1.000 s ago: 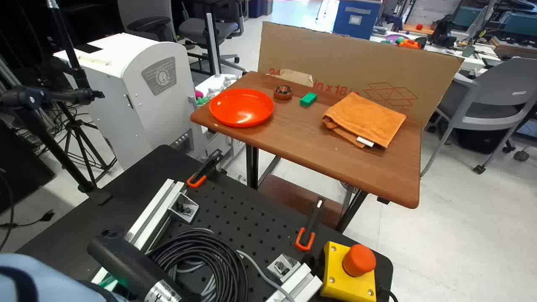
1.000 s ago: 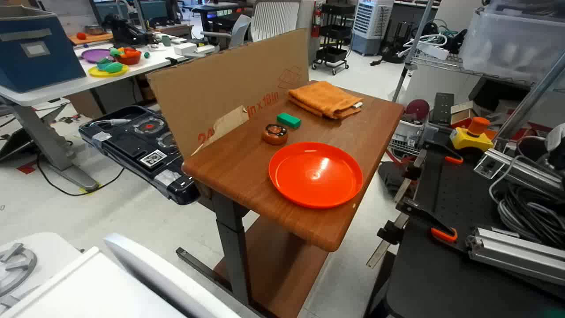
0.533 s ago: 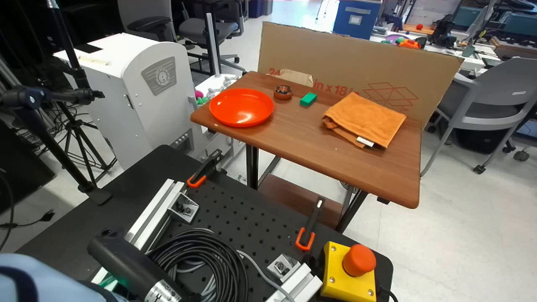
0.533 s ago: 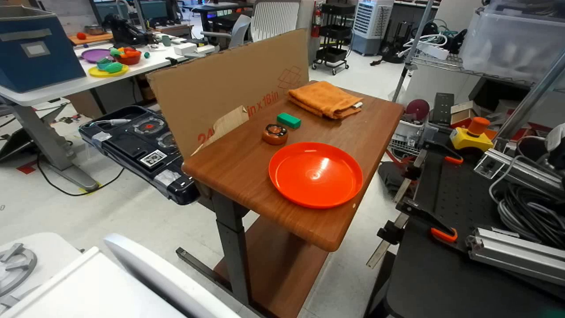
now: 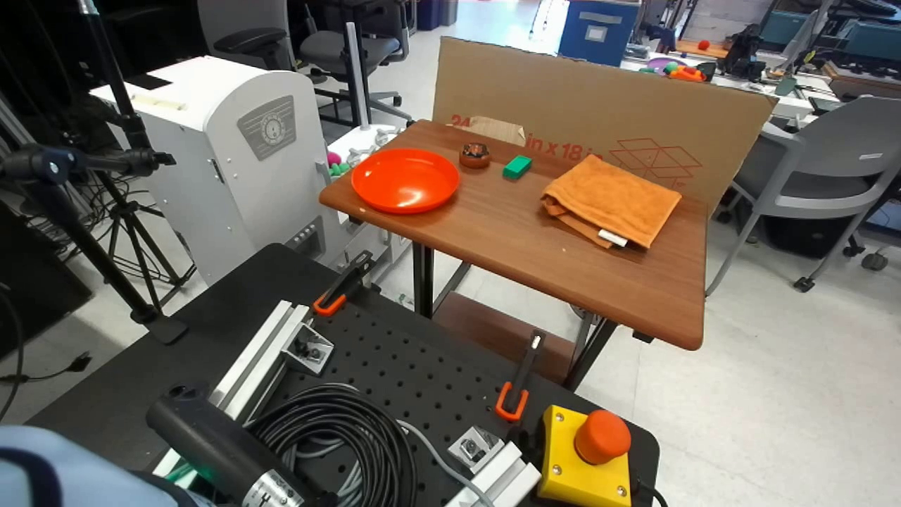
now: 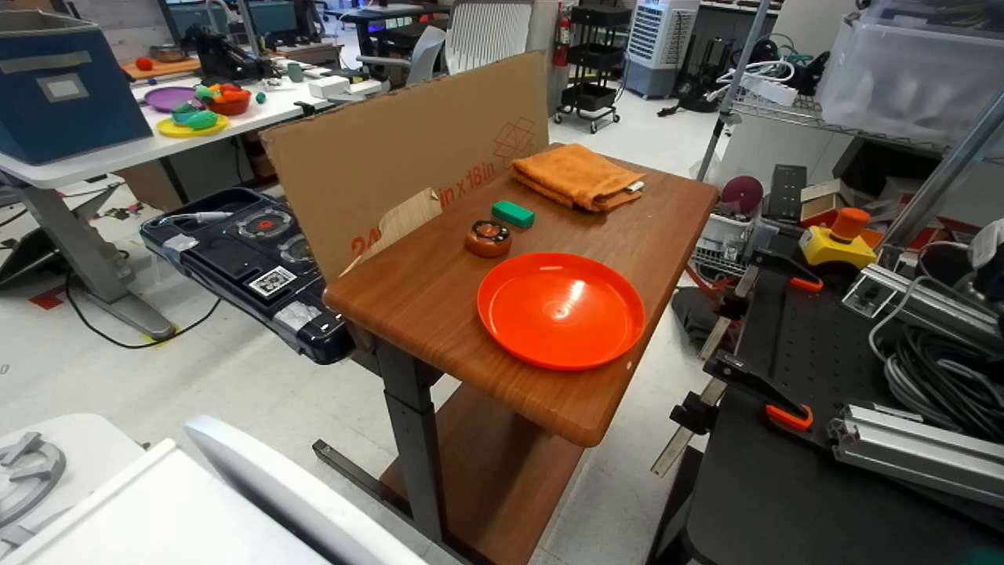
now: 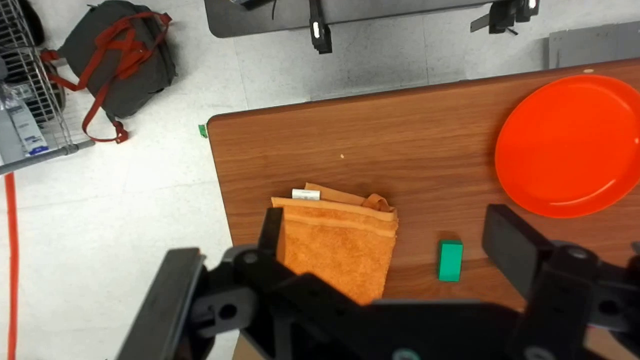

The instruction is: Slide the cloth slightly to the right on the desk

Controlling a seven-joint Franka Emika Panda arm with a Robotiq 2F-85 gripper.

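The folded orange-tan cloth [image 5: 614, 200] lies flat on the reddish-brown desk [image 5: 507, 236], near its back edge and toward one end, a white tag at its front side. The cloth also shows in an exterior view [image 6: 576, 176] and in the wrist view [image 7: 340, 240], where the gripper body hides its lower part. My gripper [image 7: 385, 210] is open, with nothing between its fingers. It hangs above the desk, apart from the cloth; in the wrist view one finger overlaps the cloth's left side. The gripper is out of view in both exterior views.
On the desk are a green block [image 7: 450, 260], an orange-red plate [image 7: 570, 145] and a small round brown object [image 5: 475, 155]. An upright cardboard panel [image 5: 605, 105] stands along the desk's back edge. A black perforated board [image 5: 394, 352] with clamps stands in front of the desk.
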